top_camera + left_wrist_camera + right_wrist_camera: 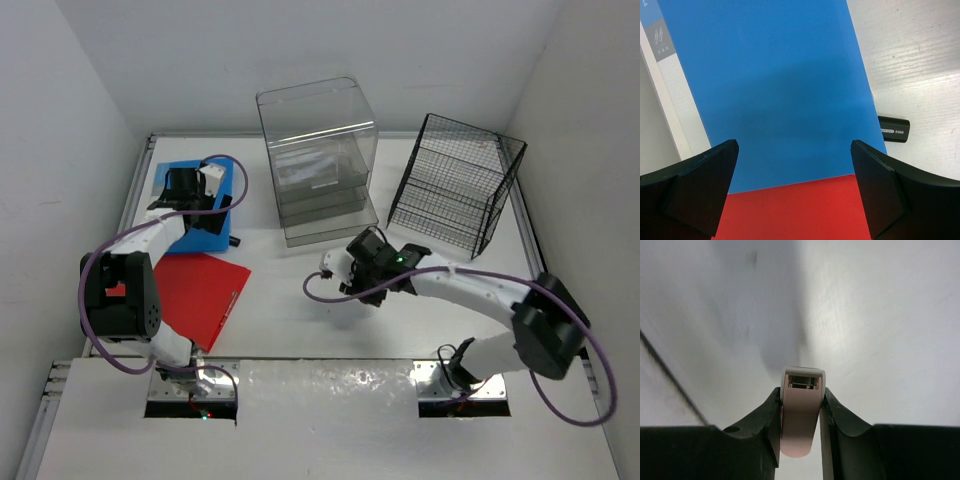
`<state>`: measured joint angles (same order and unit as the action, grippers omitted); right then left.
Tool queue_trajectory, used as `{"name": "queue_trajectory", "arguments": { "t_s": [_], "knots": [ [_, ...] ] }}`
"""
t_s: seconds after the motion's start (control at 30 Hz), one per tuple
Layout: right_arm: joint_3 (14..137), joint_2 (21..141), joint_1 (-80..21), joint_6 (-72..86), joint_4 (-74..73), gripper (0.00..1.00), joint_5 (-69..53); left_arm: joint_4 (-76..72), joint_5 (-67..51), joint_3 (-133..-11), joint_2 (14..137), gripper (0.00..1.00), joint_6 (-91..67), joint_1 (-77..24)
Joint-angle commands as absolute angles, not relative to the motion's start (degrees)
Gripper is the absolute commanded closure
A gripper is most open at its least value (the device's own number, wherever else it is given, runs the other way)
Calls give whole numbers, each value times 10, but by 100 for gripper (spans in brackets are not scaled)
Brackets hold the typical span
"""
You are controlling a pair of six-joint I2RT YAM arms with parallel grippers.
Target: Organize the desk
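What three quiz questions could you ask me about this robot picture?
1. True or false: the left gripper is clamped on the blue folder.
2. Pick one: what does the right gripper hold? A) a pencil B) a small pale pink item C) a cup
3. Fill in the blank: between the blue folder and the black wire rack stands the ____.

Key: 1 false, it hangs open above the folder; 2 B; 3 clear plastic drawer box.
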<state>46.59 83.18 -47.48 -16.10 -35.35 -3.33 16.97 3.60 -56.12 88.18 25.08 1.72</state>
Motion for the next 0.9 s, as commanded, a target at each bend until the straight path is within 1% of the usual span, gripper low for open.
{"name": "queue_trajectory", "arguments": {
  "t_s": [0.0, 0.03, 0.07, 0.1, 0.17, 0.2, 0.23, 0.27, 0.33, 0.47, 0.57, 0.67, 0.7, 0.8, 0.87],
  "knots": [
    [490, 745, -479, -234, -178, 100, -41, 161, 38, -563, 867, 6, 254, 25],
    [479, 731, -479, -244, -130, 100, -20, 161, 39, -563, 867, 6, 255, 25],
    [468, 723, -479, -261, -23, 100, -10, 162, 39, -564, 867, 6, 254, 25],
    [445, 716, -479, -298, 32, 100, -3, 162, 39, -564, 868, 6, 254, 25],
    [438, 735, -479, -342, 121, 100, 23, 163, 41, -564, 869, 6, 254, 25],
    [466, 753, -479, -387, 151, 100, 33, 163, 42, -564, 869, 6, 254, 25],
    [490, 802, -479, -407, 147, 100, 46, 163, 45, -564, 869, 6, 254, 25],
    [544, 830, -477, -440, 123, 100, 73, 163, 47, -565, 869, 6, 254, 25],
    [587, 909, -475, -464, 109, 100, 94, 163, 48, -565, 869, 6, 255, 25],
    [649, 989, -461, -504, 95, 100, 95, 163, 49, -564, 868, 6, 258, 25],
    [691, 1021, -445, -502, 67, 98, 64, 163, 52, -564, 870, 6, 258, 25],
    [724, 1042, -427, -492, 22, 91, 25, 163, 53, -564, 874, 6, 258, 25],
    [738, 1048, -423, -488, 12, 85, 6, 163, 53, -564, 875, 6, 258, 25],
    [763, 1066, -412, -488, -25, 74, 2, 163, 54, -564, 876, 6, 258, 25],
    [777, 1074, -409, -487, -45, 73, 2, 164, 54, -565, 876, 6, 258, 25]
  ]
}}
